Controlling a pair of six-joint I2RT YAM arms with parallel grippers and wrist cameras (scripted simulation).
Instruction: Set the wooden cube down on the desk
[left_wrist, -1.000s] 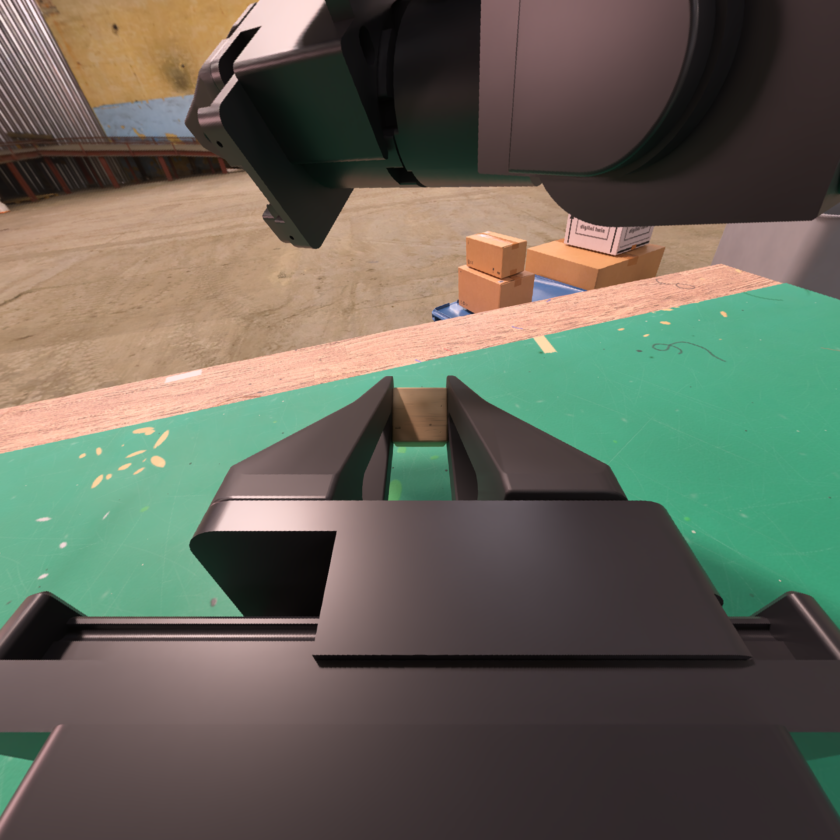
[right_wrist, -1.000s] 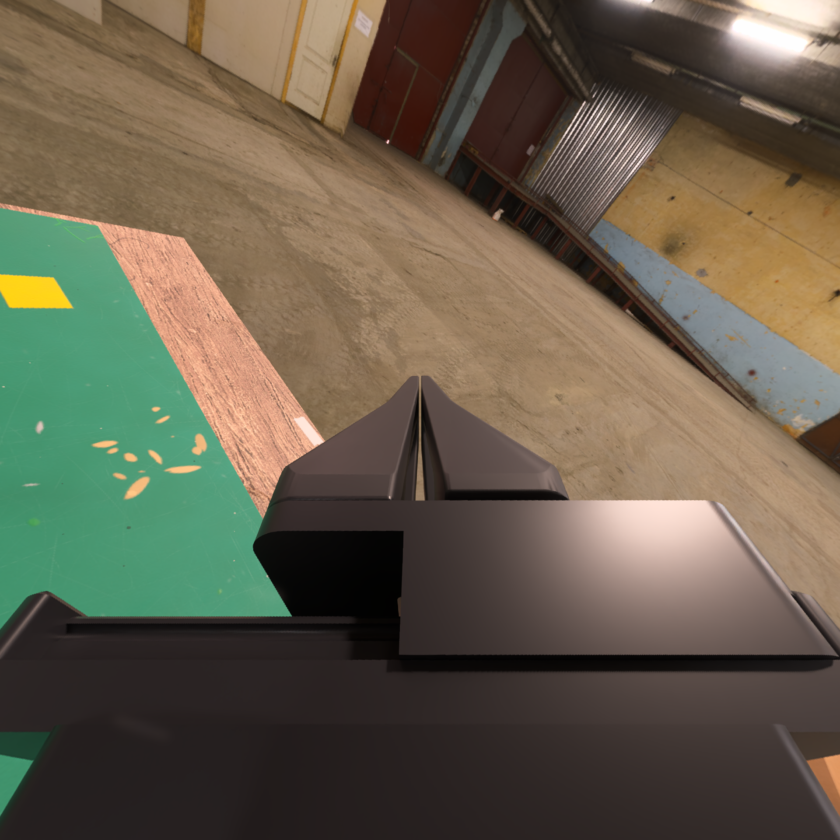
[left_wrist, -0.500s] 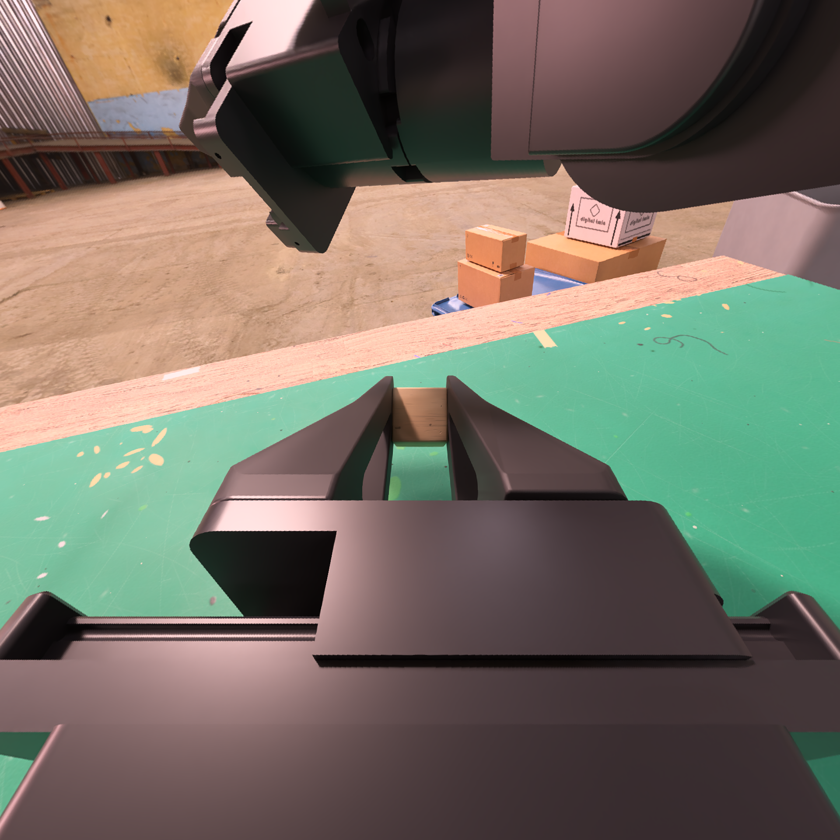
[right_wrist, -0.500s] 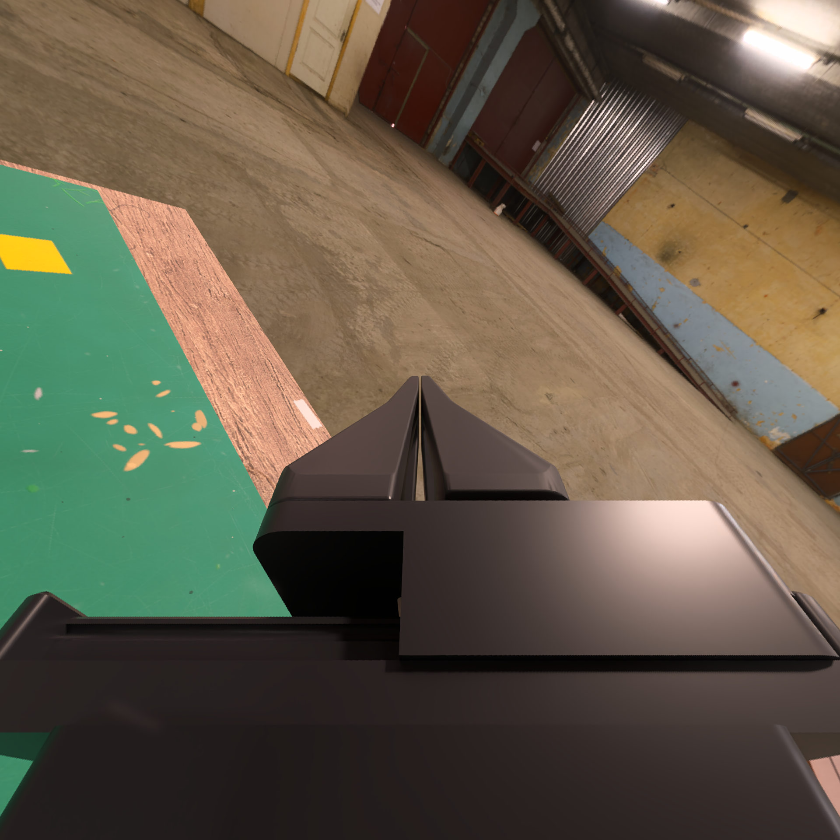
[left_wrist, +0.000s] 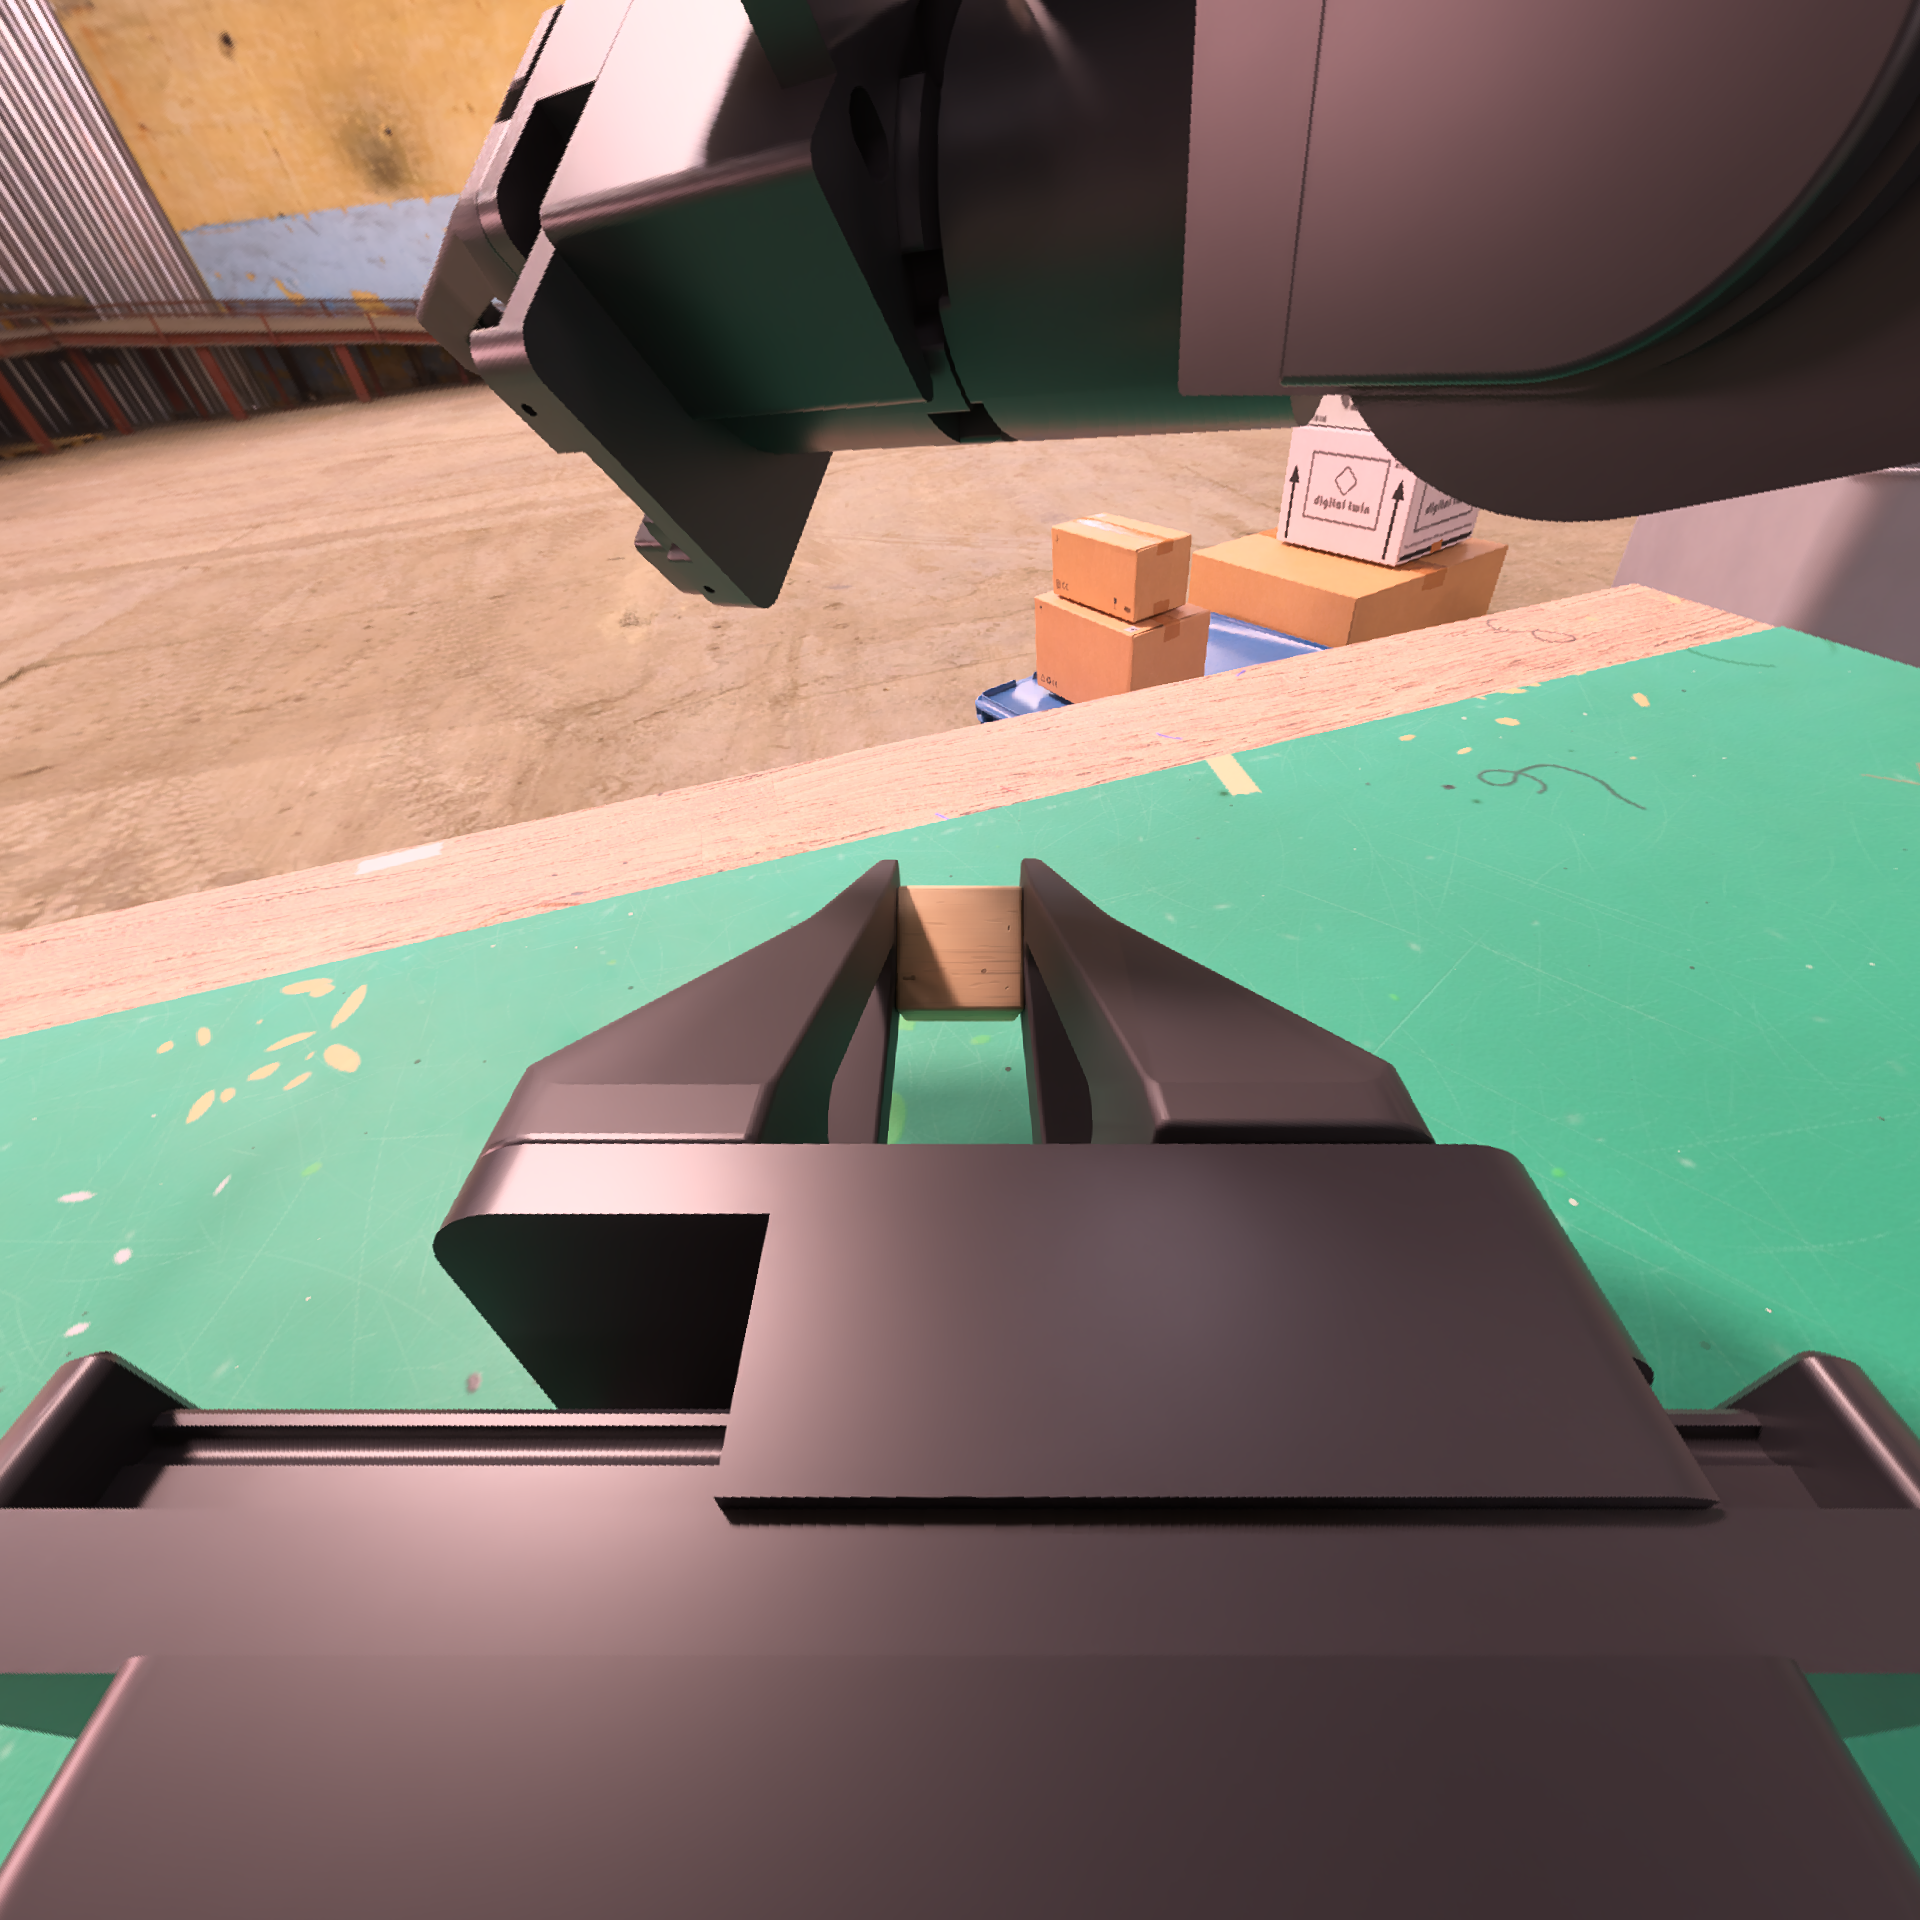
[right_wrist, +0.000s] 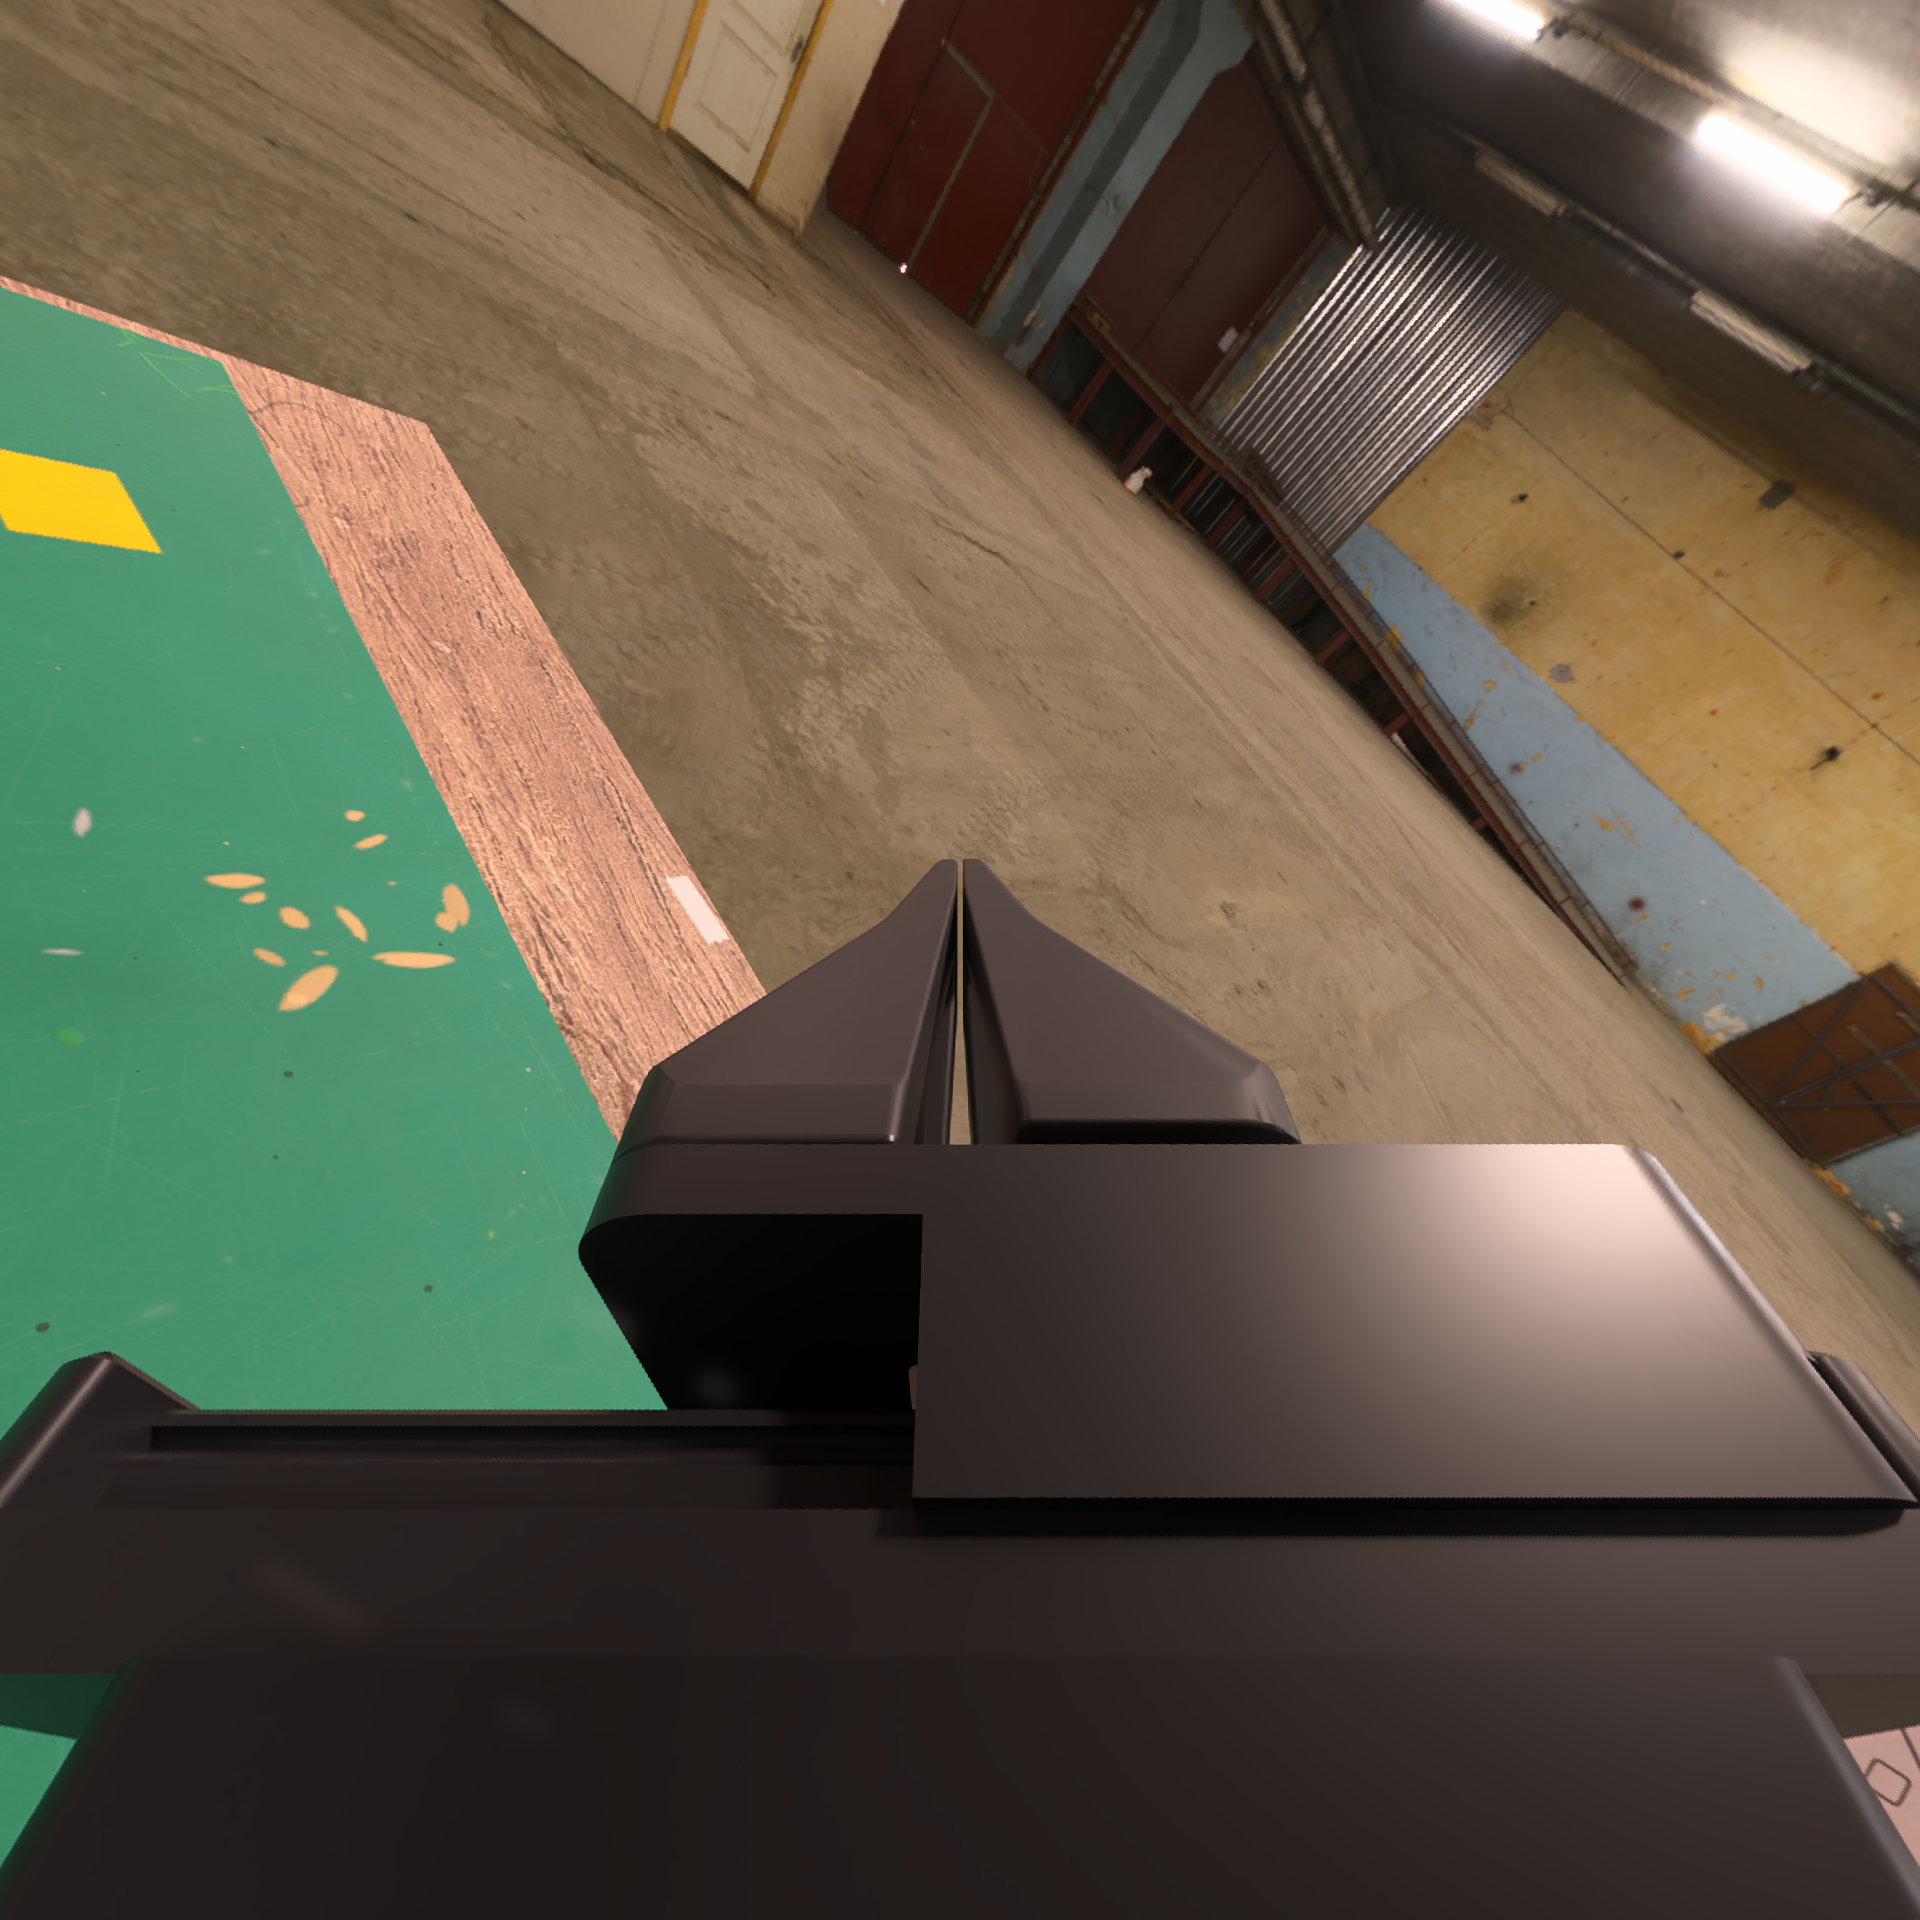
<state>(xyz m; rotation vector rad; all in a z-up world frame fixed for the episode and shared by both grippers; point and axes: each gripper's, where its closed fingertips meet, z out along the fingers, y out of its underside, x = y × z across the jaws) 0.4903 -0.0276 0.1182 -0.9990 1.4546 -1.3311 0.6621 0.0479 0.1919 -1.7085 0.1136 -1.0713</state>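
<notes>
My left gripper (left_wrist: 959, 883) is shut on a small pale wooden cube (left_wrist: 958, 948), held between its fingertips just above the green mat (left_wrist: 1455, 987) of the desk, near the mat's far edge. Whether the cube touches the mat I cannot tell. My right gripper (right_wrist: 960, 868) is shut and empty; it points out past the desk's wooden edge (right_wrist: 499, 727) over the floor. The right arm's dark body (left_wrist: 1039, 208) hangs above and beyond the cube in the left wrist view.
The desk's wooden border (left_wrist: 623, 842) runs just beyond the cube. Cardboard boxes (left_wrist: 1122, 603) and a white box (left_wrist: 1351, 499) stand on the floor beyond. A yellow patch (right_wrist: 73, 509) and paint flecks (right_wrist: 312, 935) mark the mat.
The left gripper still holds the cube and has barely moved relative to the desk. The right arm has dipped slightly and rolled, so its view tilts farther.
</notes>
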